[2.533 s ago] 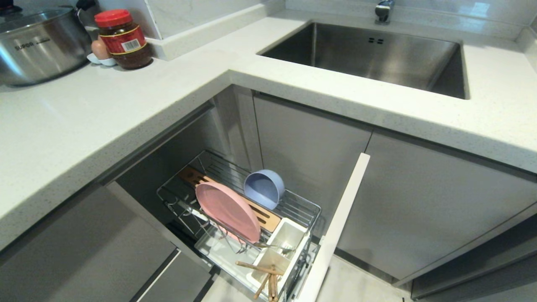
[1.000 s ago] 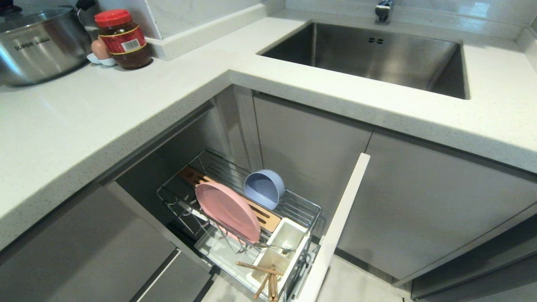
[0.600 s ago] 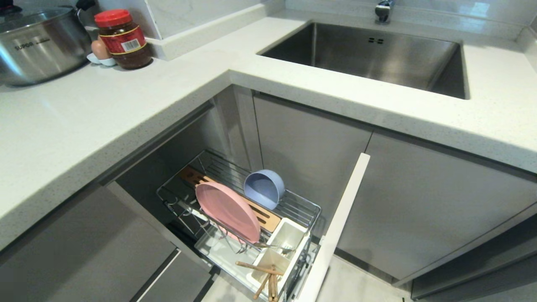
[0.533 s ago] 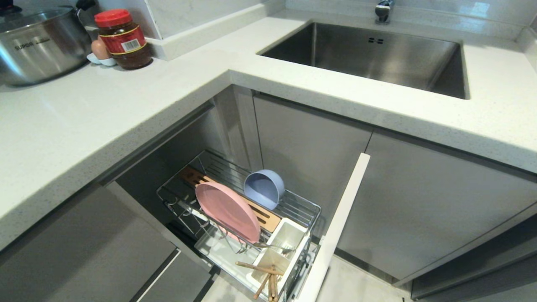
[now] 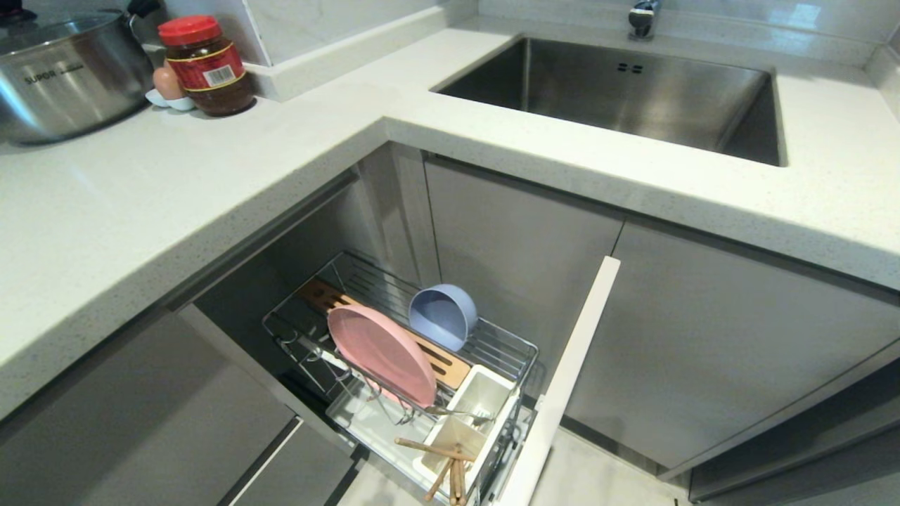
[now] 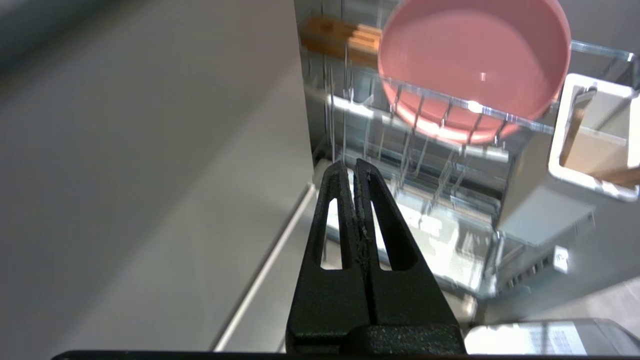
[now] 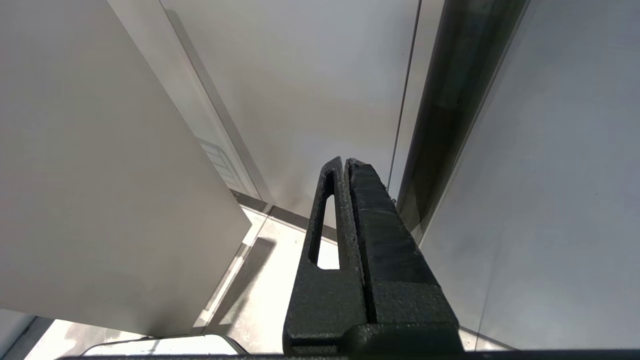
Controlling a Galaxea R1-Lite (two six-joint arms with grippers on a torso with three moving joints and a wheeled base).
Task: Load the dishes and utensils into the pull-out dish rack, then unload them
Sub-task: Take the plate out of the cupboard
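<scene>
The pull-out dish rack [image 5: 503, 348] stands drawn out of the lower cabinet, its narrow white front panel [image 5: 562, 383] on the right. A pink plate [image 5: 380, 355] stands on edge in it, and a pale-blue bowl [image 5: 443, 315] lies tipped behind. Wooden chopsticks [image 5: 443, 467] and a silver utensil [image 5: 460, 413] sit in the white cups [image 5: 485, 393]. Neither arm appears in the head view. My left gripper [image 6: 350, 167] is shut and empty, low beside the rack, below the plate [image 6: 475, 65]. My right gripper [image 7: 345, 162] is shut and empty, facing grey cabinet doors.
A steel sink [image 5: 619, 91] is set in the white countertop [image 5: 176, 183]. At the back left stand a lidded steel pot [image 5: 63, 70], a red-lidded jar [image 5: 207, 67] and an egg [image 5: 167, 83]. Grey cabinet fronts [image 5: 703, 351] flank the rack.
</scene>
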